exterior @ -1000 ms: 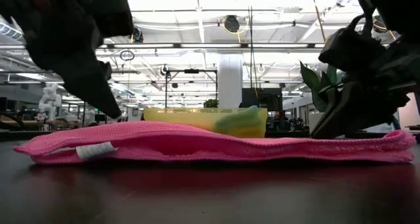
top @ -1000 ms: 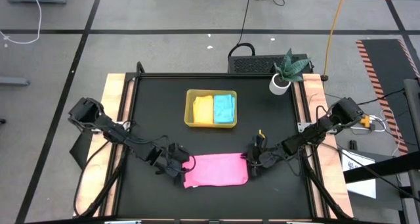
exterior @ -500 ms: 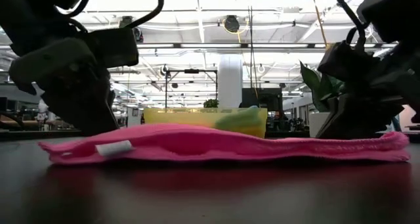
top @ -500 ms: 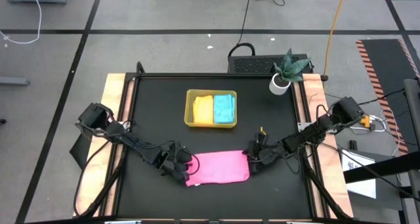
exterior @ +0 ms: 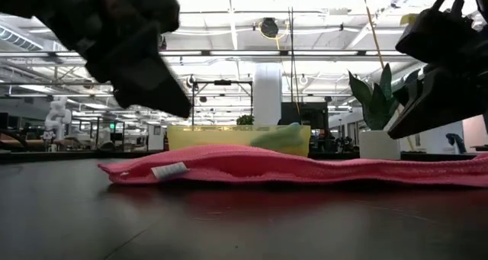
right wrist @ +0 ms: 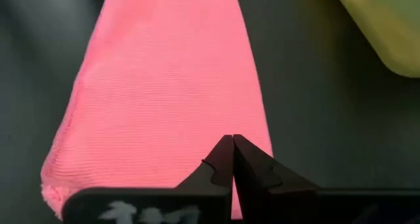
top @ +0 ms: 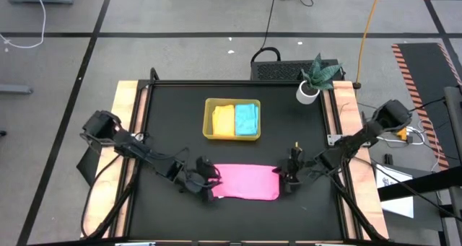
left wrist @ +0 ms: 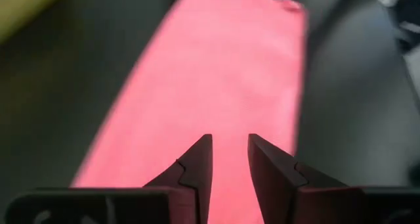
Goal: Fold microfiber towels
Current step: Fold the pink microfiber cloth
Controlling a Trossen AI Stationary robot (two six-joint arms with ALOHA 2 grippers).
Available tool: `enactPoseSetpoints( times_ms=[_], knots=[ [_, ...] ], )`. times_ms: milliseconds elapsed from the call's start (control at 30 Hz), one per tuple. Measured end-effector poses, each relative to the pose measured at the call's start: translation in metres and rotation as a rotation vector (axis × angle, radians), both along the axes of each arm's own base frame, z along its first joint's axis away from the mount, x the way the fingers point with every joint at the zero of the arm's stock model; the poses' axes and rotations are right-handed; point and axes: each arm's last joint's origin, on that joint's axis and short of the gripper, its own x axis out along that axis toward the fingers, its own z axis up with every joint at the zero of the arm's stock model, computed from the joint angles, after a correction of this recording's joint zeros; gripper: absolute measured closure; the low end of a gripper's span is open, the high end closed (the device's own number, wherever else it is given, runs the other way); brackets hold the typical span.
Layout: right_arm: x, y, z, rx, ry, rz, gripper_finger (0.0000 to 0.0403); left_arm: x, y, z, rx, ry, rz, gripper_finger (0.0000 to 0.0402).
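A pink towel (top: pixel 245 182) lies flat on the black table as a folded strip near the front edge, with a white tag (exterior: pixel 169 170) at its left end. My left gripper (top: pixel 209 181) hangs just above that left end (exterior: pixel 181 109). Its fingers stand a little apart (left wrist: pixel 230 152). My right gripper (top: pixel 281 179) is shut (right wrist: pixel 233 145) and hovers over the strip's right end (exterior: pixel 393 134), clear of the cloth. A yellow towel (top: pixel 224 120) and a blue towel (top: pixel 247 118) lie folded side by side in the yellow-green tray (top: pixel 208 109).
The tray stands in the table's middle, behind the pink towel (exterior: pixel 229 134). A potted plant in a white pot (top: pixel 308 92) stands at the far right corner. Wooden rails (top: pixel 126 130) run along the table's left and right sides.
The pink towel has slid along the table toward the right edge, staying flat. My left gripper followed it to the right, dipped to the towel's left end, then rose clear. My right gripper has drawn back toward the right edge and lifted off the towel's right end.
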Motion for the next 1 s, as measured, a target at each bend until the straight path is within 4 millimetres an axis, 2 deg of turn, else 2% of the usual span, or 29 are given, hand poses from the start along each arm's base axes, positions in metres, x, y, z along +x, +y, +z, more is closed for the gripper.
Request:
enactPoseSetpoints(
  times_ms=[167, 267, 367, 533, 767, 900, 1000],
  knots=[
    [0.005, 0.005, -0.008, 0.0, -0.005, 0.053, 0.0403, 0.011, -0.009, -0.02, -0.032, -0.02, -0.11, 0.0305],
    [0.006, 0.004, -0.022, -0.028, 0.052, 0.06, 0.0403, 0.012, -0.013, -0.043, -0.096, 0.07, -0.156, 0.0305],
    [0.005, 0.001, -0.032, -0.048, 0.09, 0.034, 0.0403, 0.01, -0.02, -0.052, -0.172, 0.117, -0.196, 0.0305],
    [-0.002, -0.001, -0.03, -0.019, 0.13, -0.001, 0.0403, 0.005, -0.025, -0.045, -0.176, 0.122, -0.233, 0.0305],
    [-0.005, 0.007, -0.007, 0.053, 0.007, 0.061, 0.0403, 0.0, -0.019, -0.004, -0.113, -0.008, -0.191, 0.0305],
    [-0.001, 0.006, -0.005, 0.033, -0.021, 0.077, 0.0403, 0.0, -0.015, -0.001, -0.057, -0.033, -0.132, 0.0305],
    [-0.001, 0.001, -0.014, 0.001, 0.024, 0.06, 0.0403, 0.0, -0.008, -0.012, -0.014, 0.039, -0.077, 0.0305]
  ],
)
